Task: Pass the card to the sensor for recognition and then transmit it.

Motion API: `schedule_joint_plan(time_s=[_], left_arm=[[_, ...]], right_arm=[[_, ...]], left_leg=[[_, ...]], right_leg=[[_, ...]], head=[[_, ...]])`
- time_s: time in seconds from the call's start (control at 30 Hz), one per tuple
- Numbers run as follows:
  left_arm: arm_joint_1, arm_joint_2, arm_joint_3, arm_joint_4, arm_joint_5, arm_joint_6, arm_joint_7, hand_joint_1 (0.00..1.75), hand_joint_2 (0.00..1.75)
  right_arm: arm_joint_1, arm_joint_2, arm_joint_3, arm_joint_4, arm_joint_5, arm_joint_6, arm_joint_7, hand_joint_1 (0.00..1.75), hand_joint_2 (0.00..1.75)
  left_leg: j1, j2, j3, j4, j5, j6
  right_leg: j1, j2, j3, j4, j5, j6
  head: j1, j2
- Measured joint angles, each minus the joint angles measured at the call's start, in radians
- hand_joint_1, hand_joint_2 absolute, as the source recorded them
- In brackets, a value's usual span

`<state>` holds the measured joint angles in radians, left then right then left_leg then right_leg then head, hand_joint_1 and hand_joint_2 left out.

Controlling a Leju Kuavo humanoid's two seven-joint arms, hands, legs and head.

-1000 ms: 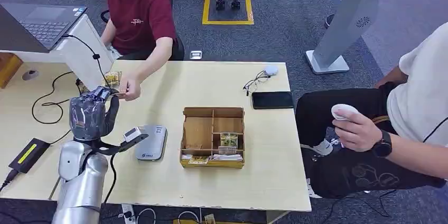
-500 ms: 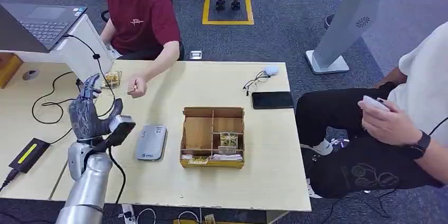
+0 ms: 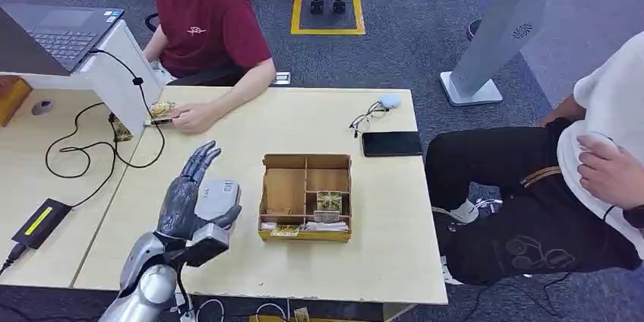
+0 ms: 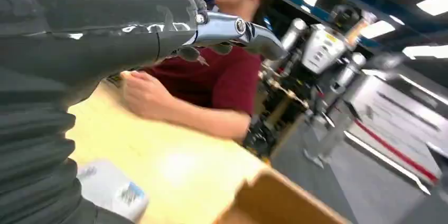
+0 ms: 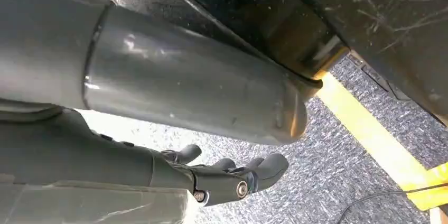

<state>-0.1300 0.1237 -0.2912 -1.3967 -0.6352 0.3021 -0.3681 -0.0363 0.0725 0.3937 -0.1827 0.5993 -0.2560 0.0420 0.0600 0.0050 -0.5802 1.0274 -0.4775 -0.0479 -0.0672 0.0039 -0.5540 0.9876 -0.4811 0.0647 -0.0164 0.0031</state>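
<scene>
Pale wooden counter (image 3: 380,261) with a wooden organizer box (image 3: 307,197) about in the middle, and the grey sensor (image 3: 220,202) sits just left of that box. Left hand (image 3: 186,193) hovers over the sensor with fingers spread, holding nothing, while the card (image 3: 161,119) is well left of the box at the far edge, under a person's hand (image 3: 194,118). Right hand (image 5: 232,176) hangs over grey carpet, fingers loosely apart, nothing in it.

You see a table (image 3: 380,246) of smooth, pale matt wood, and on it a box (image 3: 307,197) of raw brown wood. The sensor (image 3: 219,199) looks like grey matt plastic. The left hand (image 3: 184,199) is dark and glossy, and the floor (image 3: 410,26) is rough grey carpet.
</scene>
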Motion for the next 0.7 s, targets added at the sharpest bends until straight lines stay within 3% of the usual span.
schedule_joint_plan(time_s=[0.33, 0.57, 0.7], left_arm=[[0.145, 0.091, -0.147, -0.134, -0.114, 0.052, -0.047, 0.00, 1.75], [0.193, 0.133, -0.211, -0.130, -0.292, 0.170, 0.029, 0.00, 1.75], [0.193, 0.136, -0.226, -0.115, -0.349, 0.196, 0.052, 0.00, 1.75]], right_arm=[[0.003, 0.000, -0.012, 0.001, 0.001, -0.002, -0.003, 0.00, 0.00], [0.002, 0.000, -0.014, 0.001, 0.007, 0.002, 0.002, 0.00, 0.00], [0.002, 0.000, -0.014, 0.001, 0.008, 0.002, 0.003, 0.00, 0.00]], left_leg=[[0.000, 0.000, 0.000, 0.000, 0.000, 0.000], [0.000, 0.000, 0.000, 0.000, 0.000, 0.000], [0.000, 0.000, 0.000, 0.000, 0.000, 0.000]], right_leg=[[0.000, -0.001, 0.000, 0.000, 0.000, 0.000], [0.000, -0.001, 0.000, 0.000, 0.000, 0.000], [0.000, -0.001, 0.000, 0.000, 0.000, 0.000]], head=[[0.000, 0.000], [0.000, 0.000], [0.000, 0.000]])
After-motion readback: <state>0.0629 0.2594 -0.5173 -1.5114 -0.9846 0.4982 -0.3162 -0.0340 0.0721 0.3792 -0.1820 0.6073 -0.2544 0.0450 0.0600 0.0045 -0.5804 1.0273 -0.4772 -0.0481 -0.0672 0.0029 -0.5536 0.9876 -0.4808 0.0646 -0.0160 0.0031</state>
